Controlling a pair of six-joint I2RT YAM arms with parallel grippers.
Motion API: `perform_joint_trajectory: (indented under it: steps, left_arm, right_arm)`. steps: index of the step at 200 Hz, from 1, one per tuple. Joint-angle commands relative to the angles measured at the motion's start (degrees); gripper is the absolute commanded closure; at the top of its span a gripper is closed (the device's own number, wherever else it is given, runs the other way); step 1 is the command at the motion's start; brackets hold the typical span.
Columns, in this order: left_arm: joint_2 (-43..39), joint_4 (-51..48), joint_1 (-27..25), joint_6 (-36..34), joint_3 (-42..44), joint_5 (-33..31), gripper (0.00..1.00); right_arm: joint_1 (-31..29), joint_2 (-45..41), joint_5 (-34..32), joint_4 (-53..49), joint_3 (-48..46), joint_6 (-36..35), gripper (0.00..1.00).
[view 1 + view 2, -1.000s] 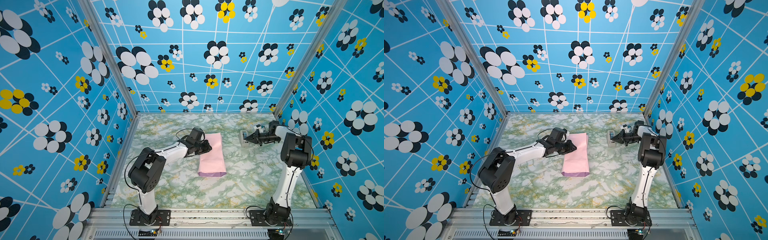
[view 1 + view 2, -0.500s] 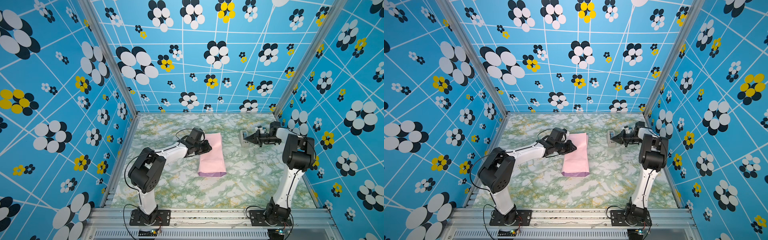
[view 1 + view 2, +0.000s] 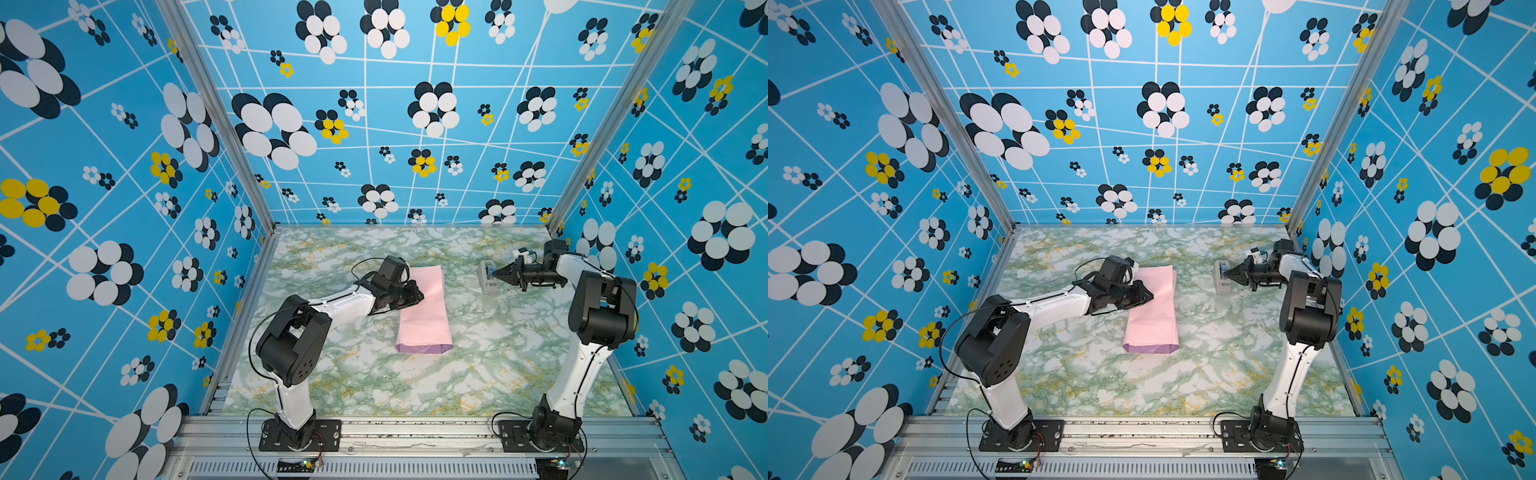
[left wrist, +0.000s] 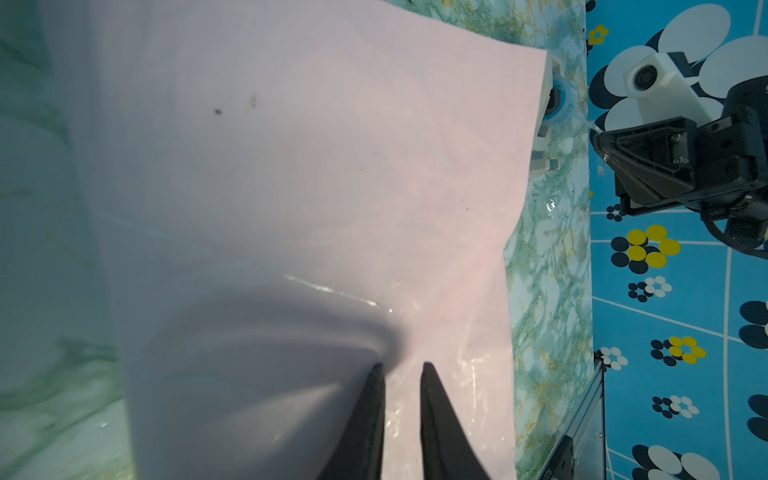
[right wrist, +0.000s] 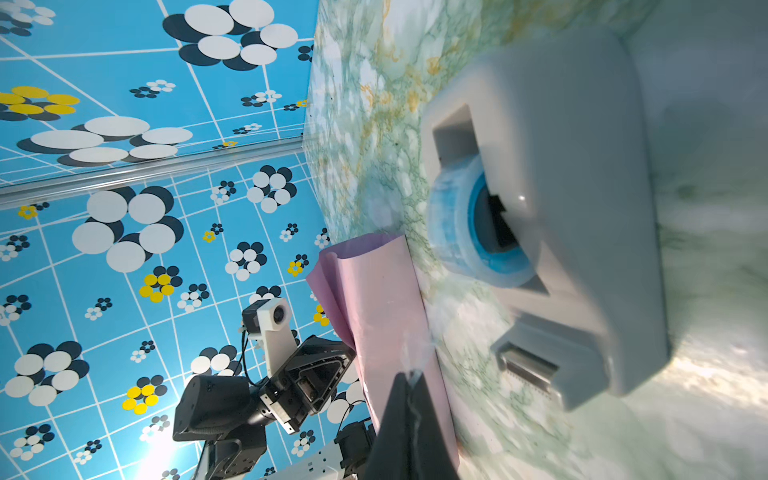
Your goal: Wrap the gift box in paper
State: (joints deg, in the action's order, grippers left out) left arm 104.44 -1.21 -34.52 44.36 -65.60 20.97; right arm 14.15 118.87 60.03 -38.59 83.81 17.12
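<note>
The paper lies mid-table folded into a long parcel, pale pink face up with a lilac end toward the front. The gift box is hidden; I cannot see it under the paper. My left gripper rests its tips on the paper's top face, its jaws a narrow gap apart with nothing between them. My right gripper is shut on a wisp of clear tape, just to the right of the tape dispenser.
The white-grey dispenser with its blue tape roll stands at the back right of the marble-patterned table. Patterned blue walls close in the left, right and back sides. A metal rail runs along the front.
The right arm has shifted slightly to the right, drawing its shut gripper a little away from the dispenser. The left arm and the paper have not moved.
</note>
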Motion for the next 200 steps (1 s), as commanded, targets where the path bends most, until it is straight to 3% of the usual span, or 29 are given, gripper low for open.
perform_joint_trajectory:
  steps: [1, 67, 200]
  left_arm:
    - [1.9, -5.0, -0.2, -0.1, 3.0, -3.4, 0.80]
    - [0.6, -4.9, -0.2, -0.1, 3.4, -3.5, 0.80]
    - [0.7, -4.9, -0.5, -0.3, 3.0, -3.6, 0.80]
  right_arm:
    - [0.6, -4.8, -0.6, -5.7, -2.8, -3.1, 1.00]
    - [0.7, -9.3, -6.5, -3.8, -10.2, -2.5, 1.00]
    - [0.6, -7.8, -8.1, 8.3, -20.3, 3.1, 1.00]
